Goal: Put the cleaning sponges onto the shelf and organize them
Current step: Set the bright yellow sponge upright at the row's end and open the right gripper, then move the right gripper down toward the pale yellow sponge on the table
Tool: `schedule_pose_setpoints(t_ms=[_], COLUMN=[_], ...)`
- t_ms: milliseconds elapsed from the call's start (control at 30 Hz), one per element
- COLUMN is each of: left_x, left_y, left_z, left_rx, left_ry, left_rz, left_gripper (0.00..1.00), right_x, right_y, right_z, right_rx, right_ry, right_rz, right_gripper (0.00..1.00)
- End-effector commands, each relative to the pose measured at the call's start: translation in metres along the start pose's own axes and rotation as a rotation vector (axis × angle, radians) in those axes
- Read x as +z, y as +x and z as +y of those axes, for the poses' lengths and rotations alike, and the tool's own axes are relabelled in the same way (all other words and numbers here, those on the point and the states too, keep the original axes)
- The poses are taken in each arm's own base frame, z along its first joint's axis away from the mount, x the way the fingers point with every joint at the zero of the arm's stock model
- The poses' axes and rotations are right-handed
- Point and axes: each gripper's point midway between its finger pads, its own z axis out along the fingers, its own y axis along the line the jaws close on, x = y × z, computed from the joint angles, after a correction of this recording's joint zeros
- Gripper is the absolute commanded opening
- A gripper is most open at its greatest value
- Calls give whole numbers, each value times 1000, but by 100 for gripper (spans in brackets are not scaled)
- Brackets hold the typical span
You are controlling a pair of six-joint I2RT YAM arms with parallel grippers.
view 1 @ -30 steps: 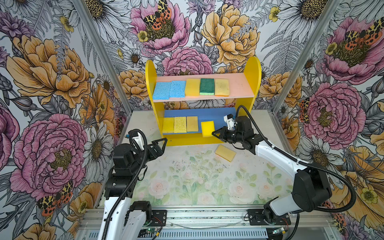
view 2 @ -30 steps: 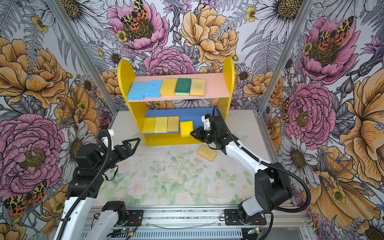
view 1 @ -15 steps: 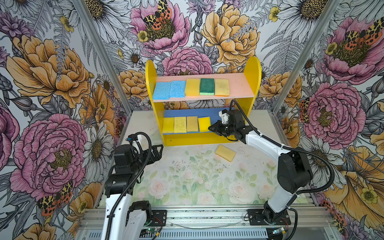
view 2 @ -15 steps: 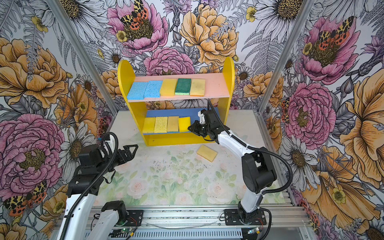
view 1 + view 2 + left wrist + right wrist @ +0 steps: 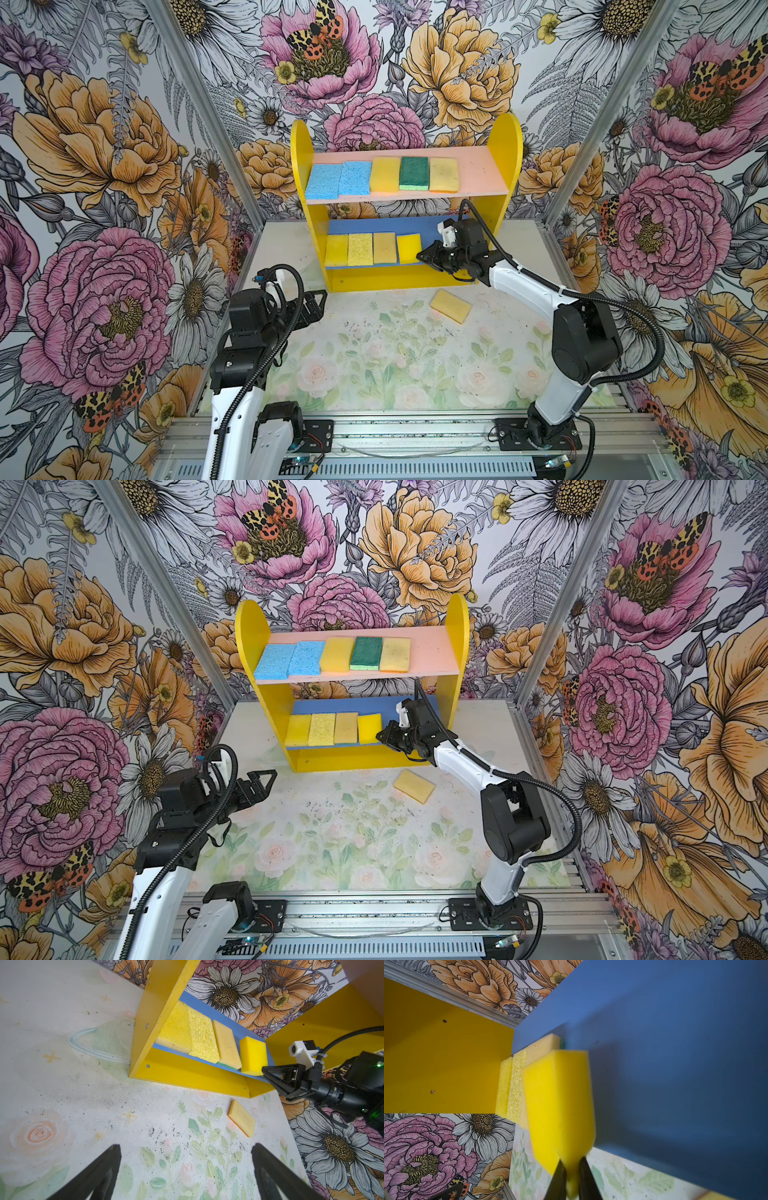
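The shelf (image 5: 509, 166) has yellow sides, a pink upper board and a blue lower board (image 5: 374, 224). Two blue, one yellow, one green (image 5: 414, 172) and one tan sponge lie in a row on the pink board. Three yellowish sponges lie at the left of the blue board (image 5: 675, 1043). Beside them rests a bright yellow sponge (image 5: 408, 248) (image 5: 560, 1101). My right gripper (image 5: 420, 255) (image 5: 572, 1169) is shut on its near end. Another tan-yellow sponge (image 5: 451, 306) (image 5: 242, 1118) lies flat on the table before the shelf. My left gripper (image 5: 318, 301) (image 5: 186, 1147) hovers open and empty, left of the shelf.
Floral walls close in the table on three sides, with metal posts at the back corners. The right half of the blue board is bare. The right arm's cable (image 5: 482, 224) loops up under the pink board. The arm bases sit on a rail (image 5: 415, 432) at the front.
My right gripper has carried the bright yellow sponge back and left onto the blue board, next to the three others. The left gripper has sunk slightly.
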Motion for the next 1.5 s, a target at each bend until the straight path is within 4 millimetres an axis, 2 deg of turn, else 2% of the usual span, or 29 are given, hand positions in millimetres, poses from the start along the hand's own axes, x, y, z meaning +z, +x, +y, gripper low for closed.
schedule_pose_setpoints(t_ms=[0,433,733,1000,1333,1467], left_x=[0,1,2,1,1,1], left_y=[3,3,3,3,3,7], left_z=[-1,-1,-1,-1,-4,-8], left_rx=[26,27,27,28,34,44], left_ry=[4,5,4,6,20,35], left_rz=[-2,4,4,2,3,12], left_gripper=[99,99,99,99,99,99], right_x=[4,11,13,0,-32,-47], right_y=[-13,-12,-8,4,19,37], right_z=[2,5,8,-5,-8,-19], right_rx=[-9,-7,-17,-48,-63,-51], right_ry=[6,1,0,53,79,110], right_rz=[-30,-19,-12,-26,-46,-42], right_gripper=[16,28,43,59,63,63])
